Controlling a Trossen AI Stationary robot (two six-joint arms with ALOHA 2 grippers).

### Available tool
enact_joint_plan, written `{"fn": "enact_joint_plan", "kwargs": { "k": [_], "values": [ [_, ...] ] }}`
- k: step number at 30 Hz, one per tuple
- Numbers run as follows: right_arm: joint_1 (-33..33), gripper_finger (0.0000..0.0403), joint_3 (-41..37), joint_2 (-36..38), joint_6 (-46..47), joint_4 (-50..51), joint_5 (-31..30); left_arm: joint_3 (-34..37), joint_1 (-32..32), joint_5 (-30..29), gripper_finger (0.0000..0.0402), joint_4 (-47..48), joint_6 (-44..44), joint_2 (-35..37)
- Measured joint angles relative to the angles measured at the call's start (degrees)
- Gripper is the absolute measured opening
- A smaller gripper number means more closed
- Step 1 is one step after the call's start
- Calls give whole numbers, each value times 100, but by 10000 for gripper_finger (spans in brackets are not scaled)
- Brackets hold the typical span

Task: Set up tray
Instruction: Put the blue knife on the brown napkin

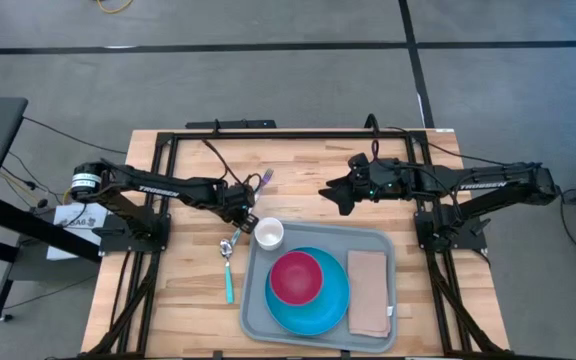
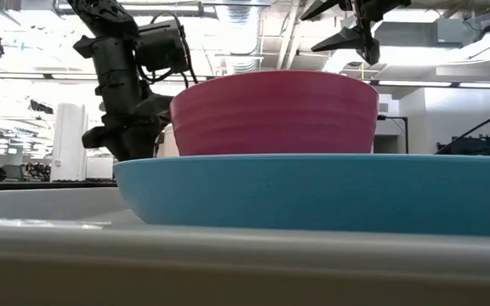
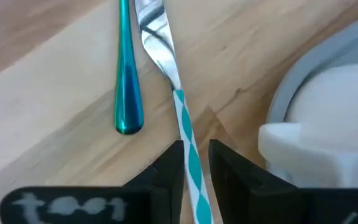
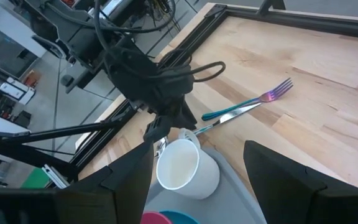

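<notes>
— Two arms over the table; which one is busy?

— The left gripper (image 1: 240, 216), low over the wood just beside the tray (image 1: 260, 322), off its far left corner. Its fingers (image 3: 166, 171) are slightly open over a teal-and-white striped handle (image 3: 188, 155).

— And the tray itself?

— Sitting at the near middle of the table (image 1: 178, 290), holding a blue plate (image 1: 313, 310) with a red bowl (image 1: 296, 277), a folded napkin (image 1: 368, 292) and a white cup (image 1: 269, 234) in the corner nearest that gripper.

— The other arm?

— The right gripper (image 1: 340, 192) hangs spread wide over the far side, beyond the tray. A fork (image 4: 248, 106) lies on the wood.
</notes>
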State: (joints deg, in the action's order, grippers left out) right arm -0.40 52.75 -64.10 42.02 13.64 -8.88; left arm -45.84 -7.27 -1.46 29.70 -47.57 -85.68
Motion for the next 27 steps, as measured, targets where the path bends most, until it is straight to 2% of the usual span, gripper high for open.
{"fn": "enact_joint_plan", "kwargs": {
  "k": [11,18,22,27],
  "values": [
    [0,243,2,2,2,113,4,-2,3,-52,133,-116,104,-349],
    [0,243,4,2,2,182,7,-39,7,-216,142,-136,41,-777],
    [0,243,4,2,2,203,10,-28,9,-348,111,-87,-257,-772],
    [0,244,4,2,2,272,13,-3,-2,-386,23,-39,-808,-637]
  ]
}}
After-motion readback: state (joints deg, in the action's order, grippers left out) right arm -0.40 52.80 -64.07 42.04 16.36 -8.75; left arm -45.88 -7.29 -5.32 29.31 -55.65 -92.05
